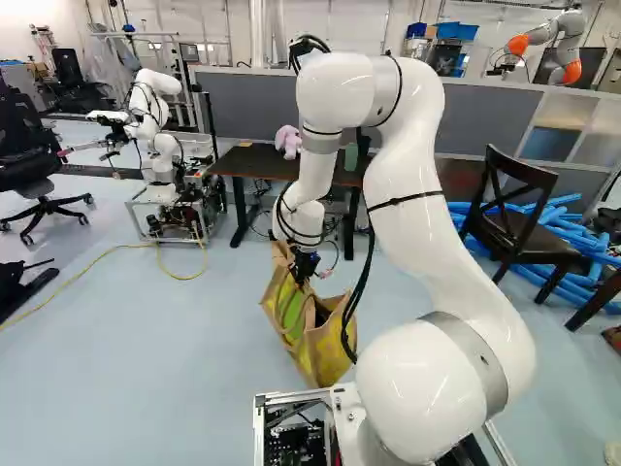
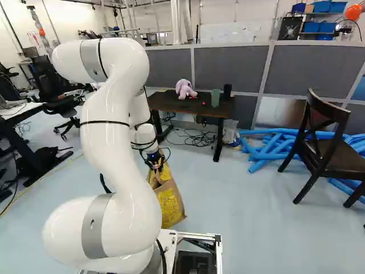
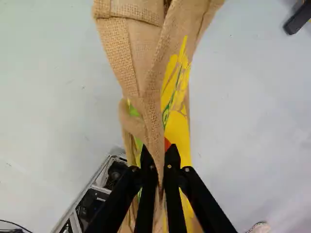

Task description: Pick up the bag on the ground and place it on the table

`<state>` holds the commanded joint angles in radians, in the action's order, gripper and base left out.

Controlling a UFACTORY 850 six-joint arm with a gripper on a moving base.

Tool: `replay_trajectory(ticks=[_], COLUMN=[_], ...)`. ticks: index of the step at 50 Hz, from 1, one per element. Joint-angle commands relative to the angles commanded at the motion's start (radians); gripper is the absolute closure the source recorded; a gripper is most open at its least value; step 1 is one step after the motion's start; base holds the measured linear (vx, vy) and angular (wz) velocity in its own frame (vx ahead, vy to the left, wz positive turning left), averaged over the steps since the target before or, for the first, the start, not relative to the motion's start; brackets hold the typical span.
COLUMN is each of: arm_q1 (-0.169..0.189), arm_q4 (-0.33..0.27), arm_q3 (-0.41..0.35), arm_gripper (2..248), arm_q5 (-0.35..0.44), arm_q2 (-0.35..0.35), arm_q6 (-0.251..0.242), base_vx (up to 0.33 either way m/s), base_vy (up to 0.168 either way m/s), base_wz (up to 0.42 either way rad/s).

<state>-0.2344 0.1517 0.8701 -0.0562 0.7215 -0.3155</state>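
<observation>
Claw (image 1: 303, 276) pinches bag (image 2: 171, 206), plush (image 2: 184, 88) and cup (image 2: 215, 98) occupying table (image 2: 163, 103)

The glossy white arm (image 1: 437, 233) is built of rounded segments, ringed by grey bands (image 2: 94, 228) and black straps (image 1: 403, 199); black cables (image 1: 360, 288) are run alongside. The gripper (image 1: 303, 275) is coloured black.

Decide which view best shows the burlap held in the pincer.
The wrist view: up close, burlap runs between the pincer's fingers. The left base view shows the bag open-topped, the grip tiny; the right base view, its side, partly behind the arm.
</observation>
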Motion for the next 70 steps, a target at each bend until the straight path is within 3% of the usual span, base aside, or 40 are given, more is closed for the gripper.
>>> replay_trajectory(ticks=[19,43,70], arm_q1=[0.009,0.066,0.103], arm_q4=[0.0,0.0,0.0], arm_q3=[-0.028,-0.021,-0.001], arm_gripper=[226,226,226], arm_q5=[-0.052,-0.112,-0.196], arm_q2=[-0.073,-0.145,-0.216], arm_q6=[0.0,0.0,0.0], base_vx=[0.0,0.0,0.0], base_vy=[0.0,0.0,0.0], base_wz=[0.0,0.0,0.0])
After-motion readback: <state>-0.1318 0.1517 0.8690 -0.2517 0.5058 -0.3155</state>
